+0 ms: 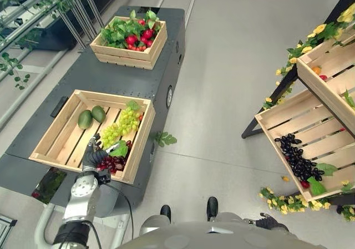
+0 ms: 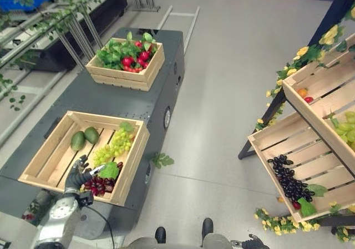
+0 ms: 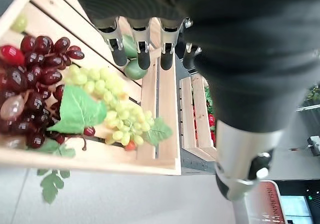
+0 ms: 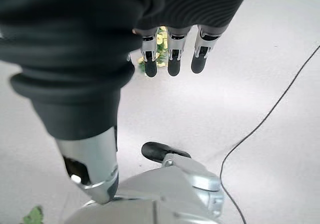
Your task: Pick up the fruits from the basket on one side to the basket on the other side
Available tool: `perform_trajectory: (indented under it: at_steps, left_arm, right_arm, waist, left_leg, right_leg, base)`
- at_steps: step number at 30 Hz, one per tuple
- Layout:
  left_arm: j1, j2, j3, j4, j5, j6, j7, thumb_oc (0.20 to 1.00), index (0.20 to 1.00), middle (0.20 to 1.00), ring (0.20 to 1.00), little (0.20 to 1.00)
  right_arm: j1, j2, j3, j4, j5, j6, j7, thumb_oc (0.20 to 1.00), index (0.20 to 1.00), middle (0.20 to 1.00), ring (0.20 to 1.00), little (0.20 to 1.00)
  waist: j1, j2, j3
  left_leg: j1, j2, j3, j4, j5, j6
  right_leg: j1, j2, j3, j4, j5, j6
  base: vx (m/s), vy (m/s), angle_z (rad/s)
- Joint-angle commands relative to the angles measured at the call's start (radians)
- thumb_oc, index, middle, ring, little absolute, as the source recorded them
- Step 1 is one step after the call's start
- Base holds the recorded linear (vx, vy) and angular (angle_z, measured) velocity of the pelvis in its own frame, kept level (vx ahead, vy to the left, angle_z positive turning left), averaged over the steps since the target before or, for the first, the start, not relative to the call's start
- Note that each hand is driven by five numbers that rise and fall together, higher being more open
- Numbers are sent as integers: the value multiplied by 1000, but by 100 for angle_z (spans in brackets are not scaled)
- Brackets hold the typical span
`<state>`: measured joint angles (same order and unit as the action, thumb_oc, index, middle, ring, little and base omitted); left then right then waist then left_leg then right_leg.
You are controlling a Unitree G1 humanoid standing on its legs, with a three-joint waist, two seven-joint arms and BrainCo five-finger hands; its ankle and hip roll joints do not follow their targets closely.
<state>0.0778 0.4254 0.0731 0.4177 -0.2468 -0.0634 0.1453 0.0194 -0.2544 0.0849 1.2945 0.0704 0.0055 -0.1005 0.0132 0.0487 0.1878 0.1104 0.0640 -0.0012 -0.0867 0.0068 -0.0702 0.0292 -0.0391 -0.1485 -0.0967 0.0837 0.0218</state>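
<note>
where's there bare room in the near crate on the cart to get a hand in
The near crate has bare slats along its outer left side, between the wall and the two green mangoes. It is crowded on the right: green grapes fill the middle, dark red grapes the near right corner, where the left hand hovers open.

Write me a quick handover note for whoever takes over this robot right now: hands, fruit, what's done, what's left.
Left hand: open, fingers straight, over the near crate, above the red grapes; holding nothing.
Right hand: open, idle, low by the robot's side over the floor.
Near crate also holds green grapes and two green mangoes.
Right-side shelf crate already has dark grapes.
Left: grasp a fruit and carry it across.
</note>
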Motion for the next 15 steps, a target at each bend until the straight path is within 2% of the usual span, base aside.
perform_trajectory:
  at_steps: [1,5,10,15]
  left_arm:
    - [-106,75,40,17,83,-13,-1,1000,1000,1000,1000,1000]
    - [-140,106,32,43,125,1,-5,1000,1000,1000,1000,1000]
    - [-230,183,-2,112,206,23,7,1000,1000,1000,1000,1000]
    - [-320,246,-45,180,224,30,10,1000,1000,1000,1000,1000]
  right_arm:
    - [-65,-6,-2,16,26,-11,-4,1000,1000,1000,1000,1000]
    - [-67,-8,1,15,26,-10,0,1000,1000,1000,1000,1000]
    - [-77,-16,10,13,32,-11,2,1000,1000,1000,1000,1000]
    - [-99,-24,24,5,44,-14,1,1000,1000,1000,1000,1000]
  waist:
    - [-26,-58,41]
    - [-29,-63,49]
    - [-40,-69,72]
    - [-49,-71,97]
  left_leg:
    - [-45,-57,-6,-1,-12,23]
    - [-63,-59,-4,-1,-4,22]
    - [-102,-60,-4,-1,12,22]
    - [-149,-67,-1,-1,33,23]
  right_leg:
    - [21,-47,-2,9,-30,94]
    - [3,-47,-1,9,-22,95]
    - [-40,-46,3,9,-3,98]
    - [-88,-48,6,9,22,100]
  base:
    - [-70,-1,0]
    - [-60,-3,-1]
    - [-77,-1,-1]
    - [-100,7,-1]
